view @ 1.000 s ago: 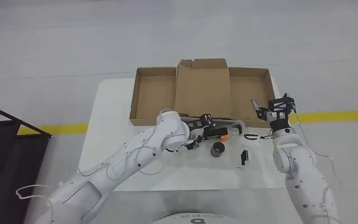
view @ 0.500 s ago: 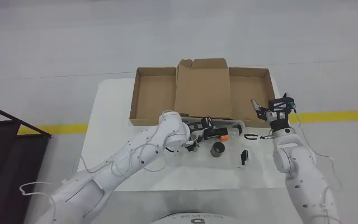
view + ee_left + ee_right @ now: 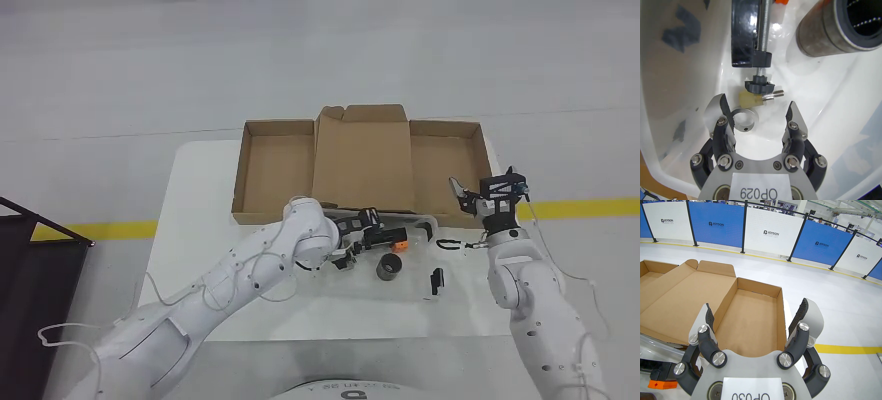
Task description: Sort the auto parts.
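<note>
Farthest back lies the open cardboard box [image 3: 362, 165], the right gripper [image 3: 756, 303] spread wide near its right compartment. Nearer, the left gripper [image 3: 756, 103], also wide, hovers by the grey sleeve [image 3: 819, 34], over a metal ring [image 3: 745, 119].

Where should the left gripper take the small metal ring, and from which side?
Across its outer wall, from above: the metal ring seems to lie flat, hole up. It sits beside one finger of the open left gripper, so centre over it first, clear of the yellowish stud.
</note>
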`<state>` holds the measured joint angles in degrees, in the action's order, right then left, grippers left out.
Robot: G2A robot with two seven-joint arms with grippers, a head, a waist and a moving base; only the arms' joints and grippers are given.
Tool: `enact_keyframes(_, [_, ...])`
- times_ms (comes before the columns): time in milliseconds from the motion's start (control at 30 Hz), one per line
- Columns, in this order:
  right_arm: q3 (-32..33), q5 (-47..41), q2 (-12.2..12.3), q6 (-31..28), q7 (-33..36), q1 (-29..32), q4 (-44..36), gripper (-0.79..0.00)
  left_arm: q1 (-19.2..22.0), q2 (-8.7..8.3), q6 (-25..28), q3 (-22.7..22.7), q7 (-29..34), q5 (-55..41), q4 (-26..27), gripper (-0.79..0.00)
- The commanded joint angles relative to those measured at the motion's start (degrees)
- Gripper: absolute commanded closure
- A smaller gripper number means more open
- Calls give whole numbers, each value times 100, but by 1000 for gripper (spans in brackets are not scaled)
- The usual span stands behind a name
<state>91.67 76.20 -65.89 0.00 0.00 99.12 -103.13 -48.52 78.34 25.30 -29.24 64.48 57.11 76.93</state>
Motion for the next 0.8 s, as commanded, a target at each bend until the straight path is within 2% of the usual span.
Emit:
enact_keyframes(0, [0,0,0,0,0,0,0,-785,10,9,28,4,-30,-9,-53,-582])
enact_keyframes(167, [0,0,0,0,0,0,0,-785,61,53,58,30,-87,-47,-172,-533])
enact_keyframes(300, [0,0,0,0,0,0,0,-785,100,90,70,58,-122,-63,-246,-437])
enact_keyframes(333, [0,0,0,0,0,0,0,-785,107,98,68,63,-125,-62,-263,-379])
enact_keyframes(400, [0,0,0,0,0,0,0,-785,121,112,64,77,-113,-58,-290,-332])
enact_keyframes(433, [0,0,0,0,0,0,0,-785,129,118,65,87,-99,-41,-294,-200])
enact_keyframes(467, [0,0,0,0,0,0,0,-785,134,122,52,92,-84,-19,-291,-135])
enact_keyframes(500, [0,0,0,0,0,0,0,-785,134,125,40,97,-69,7,-262,0])
enact_keyframes(767, [0,0,0,0,0,0,0,-785,-26,33,-104,-3,158,295,341,0])
